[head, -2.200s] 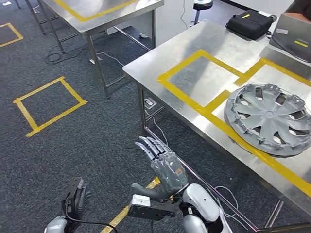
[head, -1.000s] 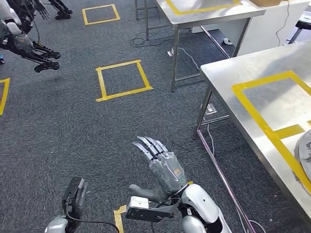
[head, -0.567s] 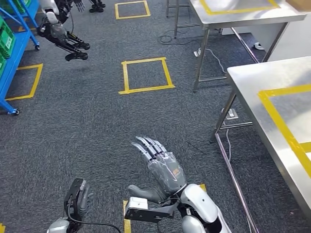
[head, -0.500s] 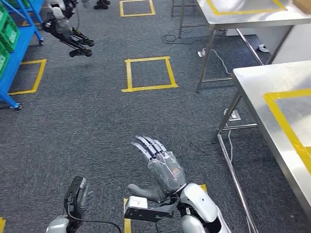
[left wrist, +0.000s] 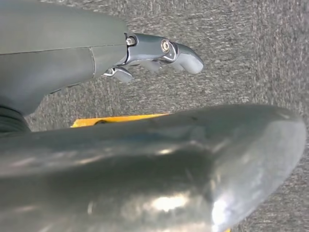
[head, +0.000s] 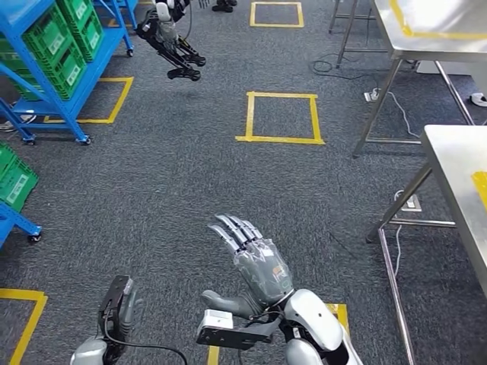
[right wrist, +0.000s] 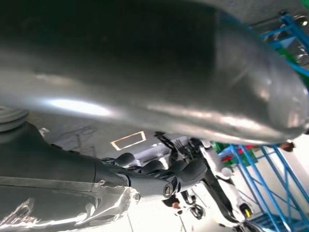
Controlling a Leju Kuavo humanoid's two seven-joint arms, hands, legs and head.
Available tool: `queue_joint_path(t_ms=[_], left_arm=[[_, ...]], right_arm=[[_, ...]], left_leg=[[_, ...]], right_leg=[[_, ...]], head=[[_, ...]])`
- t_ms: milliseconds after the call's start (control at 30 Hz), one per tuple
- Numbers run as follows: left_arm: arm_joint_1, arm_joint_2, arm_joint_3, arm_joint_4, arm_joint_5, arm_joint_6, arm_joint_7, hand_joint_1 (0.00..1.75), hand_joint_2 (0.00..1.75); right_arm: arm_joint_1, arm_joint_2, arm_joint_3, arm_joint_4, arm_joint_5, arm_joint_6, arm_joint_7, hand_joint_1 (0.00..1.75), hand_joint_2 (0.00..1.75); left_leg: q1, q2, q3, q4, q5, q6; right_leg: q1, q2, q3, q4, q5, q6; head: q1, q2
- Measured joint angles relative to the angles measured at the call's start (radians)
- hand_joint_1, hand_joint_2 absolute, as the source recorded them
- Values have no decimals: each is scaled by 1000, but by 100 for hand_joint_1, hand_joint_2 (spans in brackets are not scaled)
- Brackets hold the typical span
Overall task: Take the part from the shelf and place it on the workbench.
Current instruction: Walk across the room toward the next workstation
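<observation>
My right hand (head: 256, 266) is held out low in the middle of the head view, fingers spread, with nothing in it. My left hand (head: 119, 306) hangs at the lower left, also holding nothing; in the left wrist view its fingers (left wrist: 160, 48) reach out over bare carpet. A blue shelf (head: 55, 84) with green bins (head: 60, 49) stands at the far left. One corner of the steel workbench (head: 459, 171) shows at the right edge. In the right wrist view my right hand (right wrist: 146, 179) points toward the blue shelf (right wrist: 280, 159).
Another robot (head: 172, 42) stands at the top, beside the shelf. A second steel table (head: 436, 30) fills the top right. Yellow tape squares (head: 281, 118) mark the grey carpet. A lower blue rack with a green bin (head: 14, 182) juts in at the left edge.
The whole view has swung left: the workbench with the hubcap has slid out to the right, and the blue shelf and other robot have come in. Both hands keep their pose.
</observation>
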Motion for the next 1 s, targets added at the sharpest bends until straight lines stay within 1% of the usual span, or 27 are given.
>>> queue_joint_path(t_ms=[67, 100, 133, 167, 200, 233, 267, 300, 333, 367, 433, 467, 500, 567, 600, 633, 667, 700, 733, 767, 800, 833, 867, 900, 933, 967, 1000], left_arm=[[3, 1, 0, 0, -2, 2, 1, 0, 0], [4, 2, 0, -1, -3, 3, 1, 0, 0], [5, 2, 0, -1, -4, 3, 0, 0, 0], [5, 2, -1, -1, -5, 3, 0, 0, 0], [4, 1, -2, -1, -6, 2, -1, 0, 0], [4, 0, -3, -1, -7, 2, -2, 0, 0], [5, 0, -4, -1, -9, 3, -1, 0, 0], [6, 0, -4, -1, -10, 6, 0, 0, 0], [7, 0, -4, -2, -10, 8, 2, 0, 0], [8, 0, -4, -2, -9, 8, 1, 0, 0], [7, 0, -5, -4, -4, -4, -3, 0, 0], [6, 0, -6, -4, -1, -12, -6, 0, 0], [6, 0, -6, -4, 2, -17, -8, 0, 0], [7, 1, -8, -4, 3, -21, -9, 0, 0], [7, 2, -8, -4, 3, -20, -10, 0, 0], [7, 3, -9, -4, 1, -18, -11, 0, 0], [5, 4, -11, -4, -1, -15, -12, 0, 0], [3, 4, -13, -4, -4, -13, -12, 0, 0], [2, 4, -15, -4, -7, -11, -14, 0, 0], [2, 4, -17, -4, -9, -12, -16, 0, 0], [3, 4, -18, -4, -11, -14, -19, 0, 0], [4, 5, -18, -4, -12, -17, -23, 0, 0], [4, 5, -19, -4, -14, -20, -25, 0, 0], [4, 6, -19, -4, -16, -21, -26, 0, 0], [3, 6, -20, -4, -17, -21, -27, 0, 0], [2, 6, -21, -4, -19, -20, -28, 0, 0], [3, 7, -22, -4, -19, -18, -29, 0, 0]], right_arm=[[-1, 0, 0, 0, 0, -1, 0, 0, 0], [-1, 0, 0, 0, 0, -1, 0, 0, 0], [-2, 0, 0, 0, 0, -2, 0, 0, 0], [-1, 0, 0, 0, 1, -2, -1, 0, 0], [1, 0, 0, -1, 1, -3, -1, 0, 0], [2, 0, 0, 0, 1, -3, -1, 0, 0], [4, 0, 0, 0, 1, -4, -1, 0, 0], [4, 0, 0, 0, 2, -4, -1, 0, 0], [4, 0, 0, 0, 2, -4, -1, 0, 0], [3, 0, 0, 0, 3, -4, -1, 0, 0], [2, 0, 0, 0, 3, -5, -1, 0, 0], [2, 0, 0, 0, 3, -5, -1, 0, 0], [1, 0, 0, 0, 4, -6, -1, 0, 0], [0, -1, 0, -1, 4, -6, -1, 0, 0], [-2, 0, 0, -1, 4, -7, -1, 0, 0], [-3, 0, 0, -1, 4, -8, -2, 0, 0], [-3, -1, 0, -1, 4, -8, -2, 0, 0], [-2, -1, 0, -1, 4, -9, -2, 0, 0], [0, -2, 0, -1, 4, -9, -2, 0, 0], [2, -3, 0, -1, 4, -9, -1, 0, 0], [3, -3, 0, -1, 5, -9, -1, 0, 0], [3, -3, 0, -1, 5, -9, -1, 0, 0], [3, -4, 0, -1, 6, -10, 0, 0, 0], [2, -4, 0, -1, 6, -10, 0, 0, 0], [2, -4, 0, -1, 6, -10, 0, 0, 0], [3, -4, 0, -1, 6, -11, 0, 0, 0], [3, -4, 0, -1, 7, -12, 0, 0, 0]], left_leg=[[3, -14, -4, -2, 7, -12], [2, 0, -11, 6, 0, -17], [0, 24, -25, 33, -20, -20], [-2, 55, -46, 80, -51, -23], [-3, 83, -76, 145, -89, -25], [-3, 98, -106, 211, -120, -28], [-2, 105, -125, 258, -135, -30], [-2, 109, -129, 274, -130, -32], [-2, 114, -113, 250, -107, -32], [-2, 125, -80, 194, -75, -32], [-8, 172, -4, 68, -28, -25], [-12, 189, 18, 29, -21, -18], [-16, 196, 26, 12, -22, -11], [-16, 173, 24, 4, -24, 5], [-13, 160, 24, 2, -24, 10], [-10, 148, 26, -1, -23, 16], [-6, 136, 27, -3, -23, 20], [-6, 123, 27, -3, -23, 24], [-5, 109, 26, -3, -23, 27], [-5, 94, 26, -3, -23, 28], [-5, 79, 26, -3, -23, 28], [-5, 64, 26, -2, -22, 27], [-4, 49, 27, -2, -21, 25], [-3, 34, 27, -2, -20, 22], [-4, 20, 25, 1, -20, 17], [-3, 8, 21, 1, -18, 12], [-3, -3, 17, 1, -16, 6]], right_leg=[[2, -20, -2, -5, 5, -12], [2, -33, 0, -9, 10, -19], [0, -48, 1, -12, 14, -26], [0, -63, 1, -14, 18, -31], [2, -79, 0, -15, 20, -33], [3, -95, -2, -15, 20, -34], [4, -111, -3, -15, 20, -35], [4, -126, -4, -14, 19, -34], [4, -140, -3, -14, 17, -33], [4, -154, -1, -14, 14, -30], [9, -178, 1, -14, 6, -23], [13, -188, 4, -13, 1, -18], [16, -198, 7, -13, -2, -14], [17, -216, 15, -14, -9, -5], [16, -206, 14, -8, -17, 1], [13, -183, 4, 17, -33, 7], [10, -152, -17, 63, -58, 12], [8, -119, -50, 130, -86, 15], [6, -101, -89, 204, -113, 18], [5, -93, -124, 260, -127, 19], [4, -90, -144, 286, -123, 20], [3, -87, -145, 270, -98, 19], [2, -80, -128, 218, -58, 18], [-2, -57, -100, 147, -18, 18], [-7, -32, -72, 79, 9, 16], [-10, -12, -52, 33, 25, 13], [-11, 2, -42, 9, 28, 9]], head=[[0, 0], [-2, 0], [-4, 0], [-6, 0], [-8, 0], [-9, 0], [-9, 0], [-9, 0], [-9, 0], [-9, 0], [-9, 0], [-8, 0], [-7, 0], [-4, 0], [-2, 0], [1, 0], [4, 0], [7, 0], [9, 0], [9, 0], [9, 0], [9, 0], [9, 0], [9, 0], [9, 0], [9, 0], [8, 0]])
